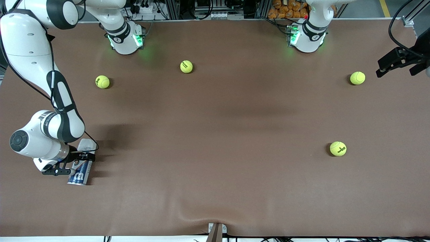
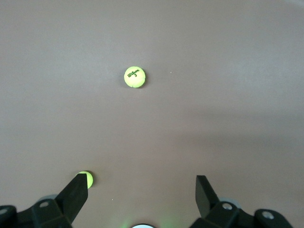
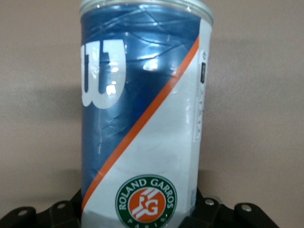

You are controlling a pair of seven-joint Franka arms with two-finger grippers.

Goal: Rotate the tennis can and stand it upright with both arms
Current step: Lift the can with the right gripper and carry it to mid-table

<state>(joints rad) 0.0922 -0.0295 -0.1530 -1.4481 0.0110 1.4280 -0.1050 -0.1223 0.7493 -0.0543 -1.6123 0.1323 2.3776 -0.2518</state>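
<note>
In the lower left of the front view, the tennis can [image 1: 80,169] was seen lying on the brown table [image 1: 215,134] toward the right arm's end, its long axis running from the camera toward the robots' bases and its middle crossed by the right gripper [image 1: 75,160], which was clamped on the can. Its blue and white label, orange stripe and white "W" were shown in the right wrist view [image 3: 142,118]. The left gripper [image 1: 398,60], cut off at the upper right edge, was held wide open over the table near a tennis ball [image 1: 357,78].
</note>
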